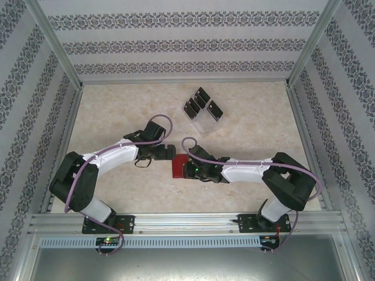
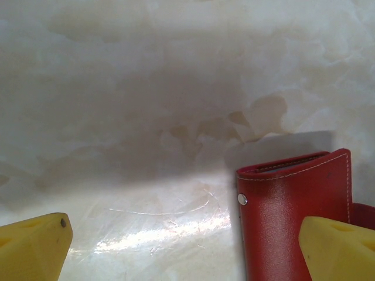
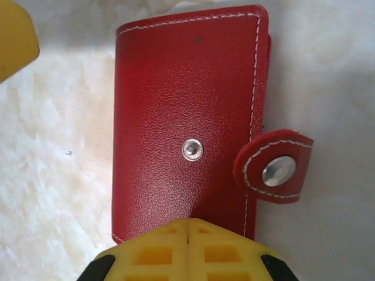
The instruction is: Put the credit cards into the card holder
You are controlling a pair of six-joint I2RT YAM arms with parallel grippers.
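Now, right jaws (image 3: 187, 234): together, nothing visible between them; tips lie over the near edge of the card holder (image 3: 187, 117). I judge they're pinning it, can't confirm pressure.
Card holder: flat on the desk (image 1: 117, 117), cover shut, between my two arms at mid-desk.
Snap tab (image 3: 274, 170): undone, sticking out past the holder's side; stud (image 3: 191, 150) bare on the cover.
Left jaws (image 2: 187, 252): wide apart, low over the desk; one fingertip (image 2: 337, 246) is at the holder's cover, the other over bare desk.
Step, my guess: opening the holder; cover not yet lifted.
Doing it well: pin the near edge with the right tips so the holder doesn't skate, hook a left tip under the cover on the tab side, and lift slow. The leather looks slick and will likely spring back.
Credit cards (image 1: 202, 106): far side, upright in a clear rack (image 1: 205, 124), well apart from the holder.
Right wrist view gives: tab and stud state, which is too coarse to read from the top.
Left wrist view gives: the holder's edge seam, cover over body.
Top view gives: cards-to-holder layout and both arms converging on the holder.
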